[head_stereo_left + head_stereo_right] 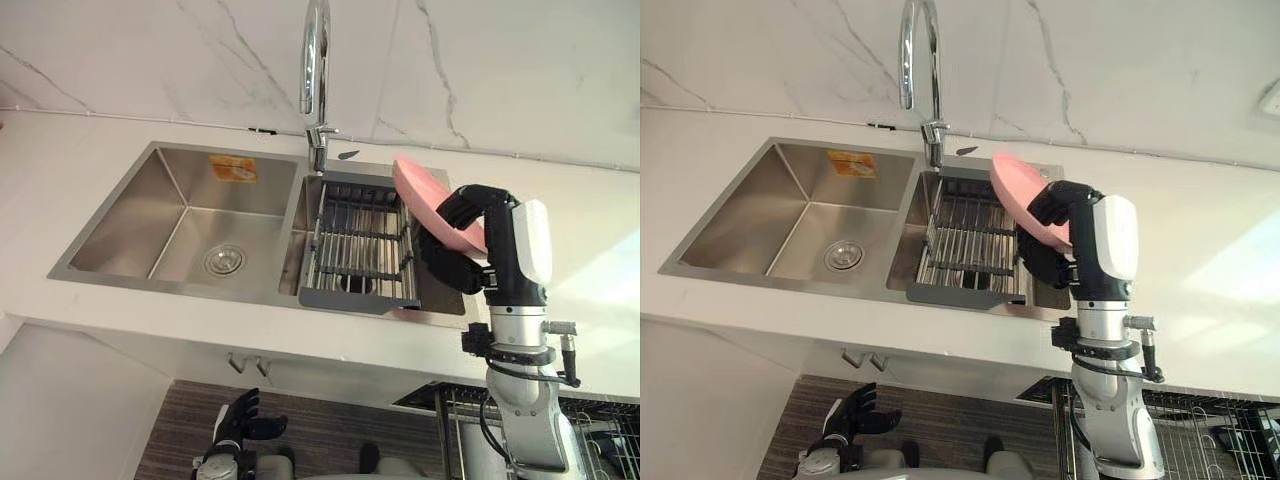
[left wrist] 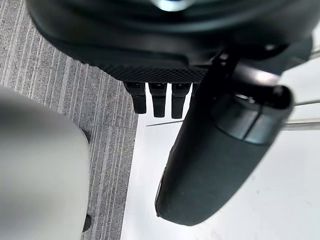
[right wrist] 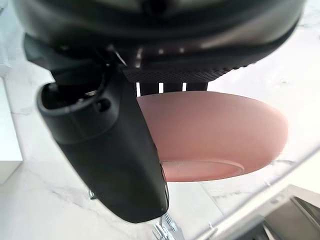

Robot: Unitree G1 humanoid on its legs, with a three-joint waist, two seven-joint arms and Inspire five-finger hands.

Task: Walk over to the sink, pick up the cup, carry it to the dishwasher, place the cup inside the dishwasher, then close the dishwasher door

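— How many dishes?
— One pink bowl (image 1: 422,198), clamped in the right hand (image 1: 462,214) over the one rack (image 1: 360,250) in the two-basin sink (image 1: 150,212). The left hand (image 1: 238,418) hangs low, fingers loose.

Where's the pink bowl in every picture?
Left eye view: right of centre, pink bowl tilted in the right hand, by the dish rack's right edge.
Right eye view: near centre, same grip.
Right wrist view: middle, past the thumb.
Left wrist view: left hand over floor.
Shared landmark: faucet, left of the bowl in both eye views.
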